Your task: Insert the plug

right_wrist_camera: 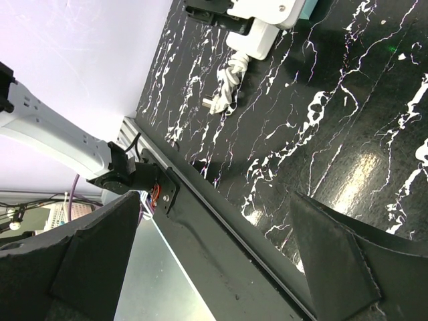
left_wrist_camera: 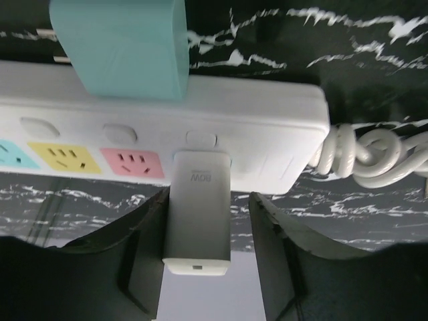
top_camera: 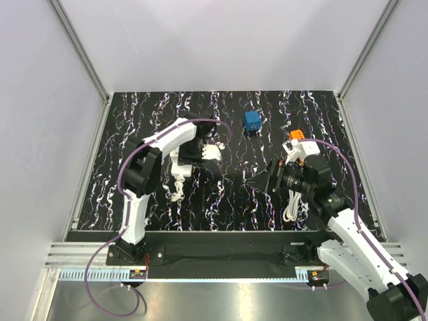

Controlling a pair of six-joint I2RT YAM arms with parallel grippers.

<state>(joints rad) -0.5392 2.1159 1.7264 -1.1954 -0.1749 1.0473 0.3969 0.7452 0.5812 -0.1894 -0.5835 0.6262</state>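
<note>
Power strip [left_wrist_camera: 267, 127]: white, lying on the table [top_camera: 227, 200]. Teal adapter [left_wrist_camera: 120, 47] beside it, cut off by the frame top.
Plug [left_wrist_camera: 198, 227]: white, seated in the strip's socket nearest the cord [left_wrist_camera: 361, 157]. Seen only in the left wrist view; hidden under the arm from above.
Left end effector [left_wrist_camera: 208, 200]: fingers flank the plug, slightly apart, with a gap on one side.
Right end effector [right_wrist_camera: 215, 200]: spread wide, holding nothing.
</note>
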